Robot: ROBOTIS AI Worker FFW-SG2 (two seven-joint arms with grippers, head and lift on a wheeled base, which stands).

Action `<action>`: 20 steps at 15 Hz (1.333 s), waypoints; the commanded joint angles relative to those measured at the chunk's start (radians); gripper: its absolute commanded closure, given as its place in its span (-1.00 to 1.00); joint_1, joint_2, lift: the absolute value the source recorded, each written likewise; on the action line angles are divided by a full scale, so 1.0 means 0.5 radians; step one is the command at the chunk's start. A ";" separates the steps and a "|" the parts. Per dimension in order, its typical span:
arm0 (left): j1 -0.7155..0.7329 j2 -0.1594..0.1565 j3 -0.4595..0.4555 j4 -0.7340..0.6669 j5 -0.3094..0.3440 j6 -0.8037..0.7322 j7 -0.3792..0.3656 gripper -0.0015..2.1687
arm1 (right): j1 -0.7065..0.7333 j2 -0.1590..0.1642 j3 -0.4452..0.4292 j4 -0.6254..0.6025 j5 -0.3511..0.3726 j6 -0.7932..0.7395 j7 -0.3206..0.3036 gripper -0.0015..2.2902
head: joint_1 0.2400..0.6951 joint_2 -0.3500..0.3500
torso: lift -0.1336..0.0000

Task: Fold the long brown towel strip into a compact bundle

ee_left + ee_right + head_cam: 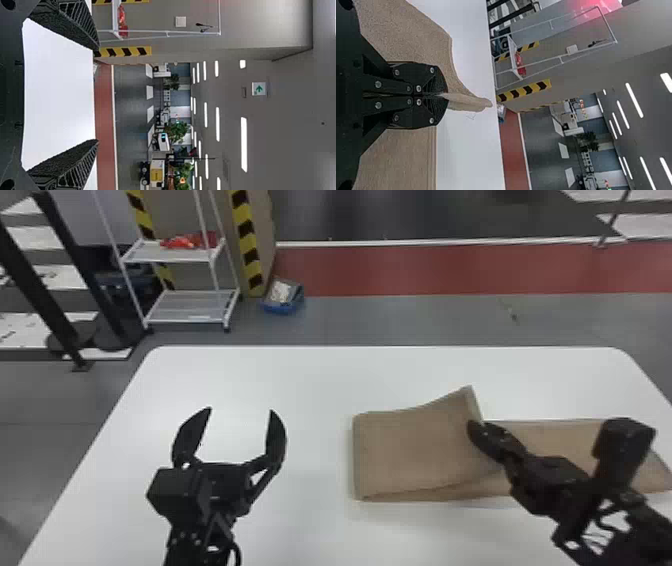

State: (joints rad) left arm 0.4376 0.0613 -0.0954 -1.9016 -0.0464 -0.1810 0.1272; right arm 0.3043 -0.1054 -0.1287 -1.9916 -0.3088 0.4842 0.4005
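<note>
Brown towel (415, 450) pokes past the right gripper's (474, 426) pinching jaws (right wrist view); the left gripper (241, 410) gapes.

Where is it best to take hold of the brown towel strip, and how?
On the brown towel strip, the raised free edge of the folded-over flap seems best, from the robot's right, where the right pincer is shut on it: this edge stands up thin off the table, while the layer below lies flat.
</note>
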 commanded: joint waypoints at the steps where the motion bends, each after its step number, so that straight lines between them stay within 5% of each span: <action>1: 0.018 0.000 0.010 -0.010 0.004 -0.069 0.022 -0.96 | 0.008 -0.010 -0.369 -0.054 -0.094 0.116 0.046 0.39 | 1.00 0.03 | -0.61; 3: 0.005 0.000 0.010 0.008 0.019 -0.093 0.016 -0.96 | -0.013 -0.022 -0.611 0.065 -0.076 0.172 0.129 0.39 | 1.00 -0.17 | -0.61; 6: -0.016 0.000 -0.015 0.027 0.004 -0.087 -0.003 -0.96 | -0.127 -0.102 -0.596 0.265 0.044 0.153 0.138 0.39 | 1.00 -0.52 | -0.61; 9: -0.025 -0.006 -0.030 0.024 -0.015 -0.087 -0.003 -0.95 | -0.151 -0.102 -0.602 0.154 0.041 0.172 0.141 0.39 | 1.00 -0.60 | -0.61; 14: -0.025 0.003 -0.012 0.036 -0.030 -0.081 0.000 -0.94 | -0.253 -0.124 -0.930 0.210 0.025 0.307 0.257 0.39 | 1.00 -0.67 | -0.61; 16: -0.041 0.003 -0.018 0.063 -0.033 -0.069 -0.024 -0.94 | -0.256 -0.203 -0.859 0.449 0.084 0.184 0.285 0.39 | 1.00 -0.80 | -0.61; 20: -0.102 -0.009 -0.049 0.082 -0.073 -0.007 -0.040 -0.94 | -0.280 -0.194 -0.792 0.538 0.157 -0.006 0.285 0.39 | 1.00 -0.88 | -0.61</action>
State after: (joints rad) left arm 0.3952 0.0609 -0.1175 -1.8627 -0.0764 -0.1994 0.1074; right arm 0.1723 -0.2005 -0.5317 -1.7210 -0.2315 0.4999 0.5431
